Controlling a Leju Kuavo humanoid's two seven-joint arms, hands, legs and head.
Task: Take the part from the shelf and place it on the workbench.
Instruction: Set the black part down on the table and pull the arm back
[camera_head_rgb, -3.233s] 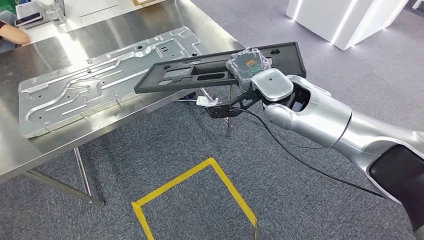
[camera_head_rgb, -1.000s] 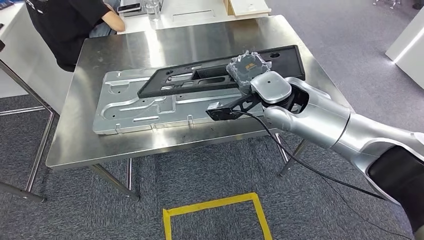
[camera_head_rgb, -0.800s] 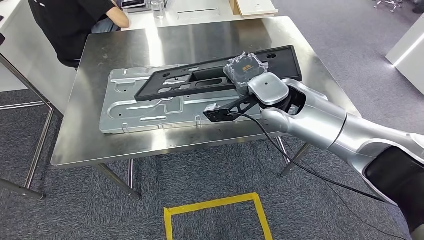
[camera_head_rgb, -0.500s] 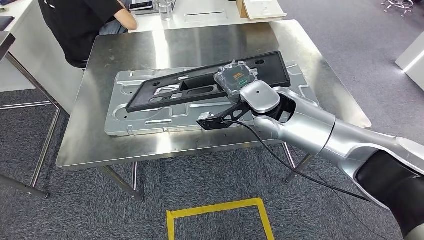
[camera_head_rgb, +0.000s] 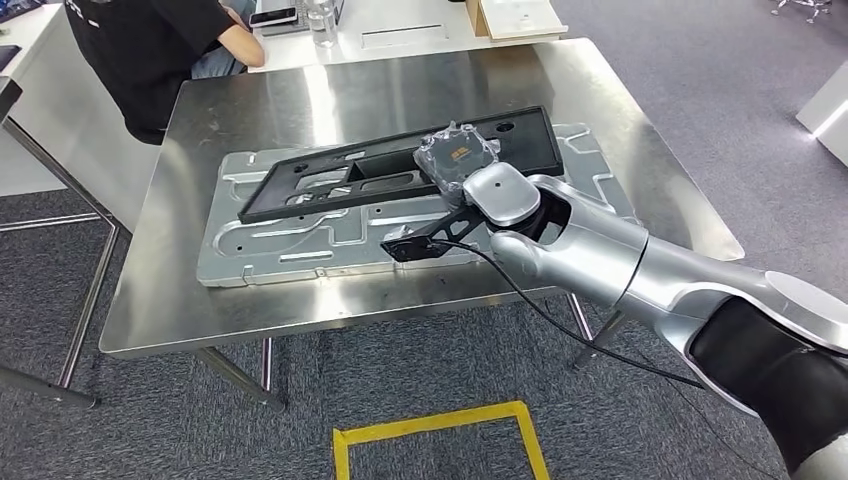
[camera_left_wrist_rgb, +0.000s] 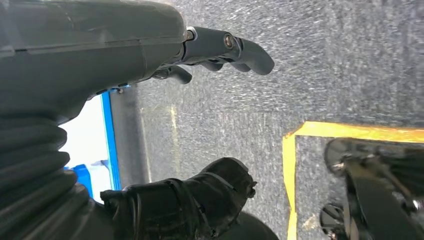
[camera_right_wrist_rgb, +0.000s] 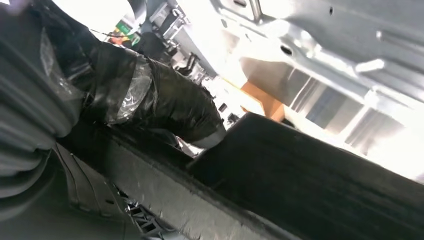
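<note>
Right hand (camera_head_rgb: 462, 162) grips the black part (camera_head_rgb: 350, 178), a long flat frame with cutouts, held roughly level just above the stamped metal panel (camera_head_rgb: 290, 235) lying on the steel workbench (camera_head_rgb: 400, 80); whether the part touches the panel, can't tell. The right wrist view shows a taped dark thumb (camera_right_wrist_rgb: 165, 107) pressed on the part's (camera_right_wrist_rgb: 310, 185) edge, with the panel's (camera_right_wrist_rgb: 350, 55) ribs close beyond it. Left hand (camera_left_wrist_rgb: 165, 125) hangs over grey carpet (camera_left_wrist_rgb: 350, 60) near yellow floor tape (camera_left_wrist_rgb: 320, 131), fingers (camera_left_wrist_rgb: 235, 47) apart, holding nothing; a person (camera_head_rgb: 140, 50) in a black shirt sits at the workbench's far corner.
</note>
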